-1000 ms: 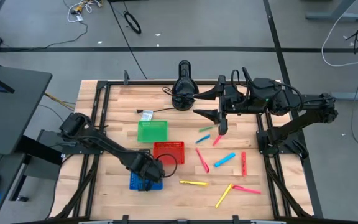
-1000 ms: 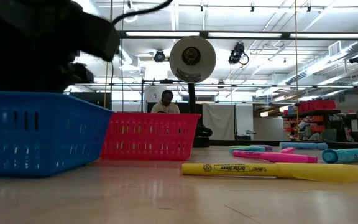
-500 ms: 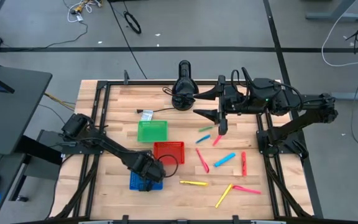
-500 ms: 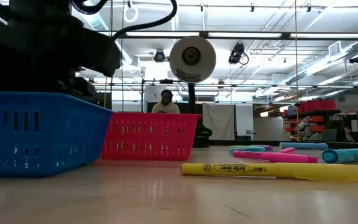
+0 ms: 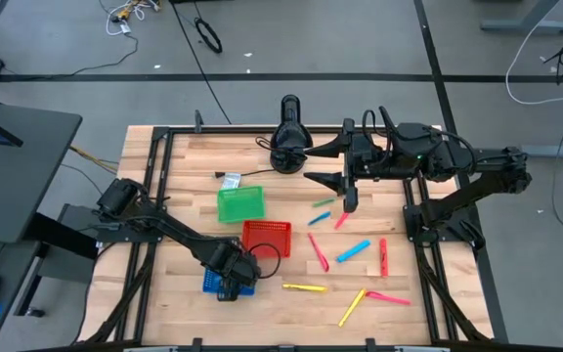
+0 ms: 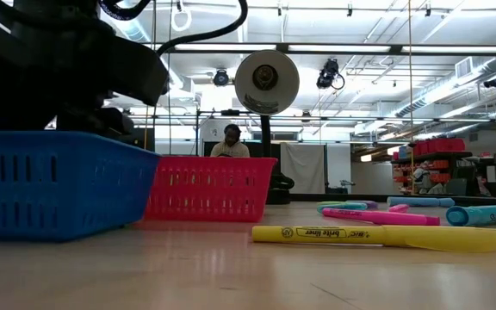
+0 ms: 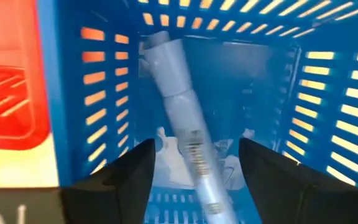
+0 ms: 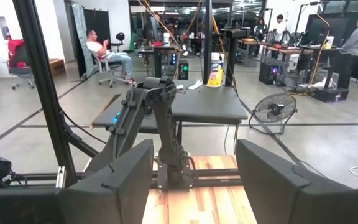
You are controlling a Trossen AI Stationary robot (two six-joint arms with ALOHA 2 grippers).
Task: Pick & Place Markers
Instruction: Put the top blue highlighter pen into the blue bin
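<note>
Left gripper (image 7: 194, 168) inside blue basket (image 5: 225, 285), fingers spread around a blue marker (image 7: 182, 137). Right gripper (image 5: 349, 186) raised, well beyond the basket, fingers spread, empty.

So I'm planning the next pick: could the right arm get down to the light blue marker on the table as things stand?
Probably yes. The right claw hangs open above the table's far side, and the light blue marker lies in the open on the wood with nothing over it; the left claw is away at the blue basket.
</note>
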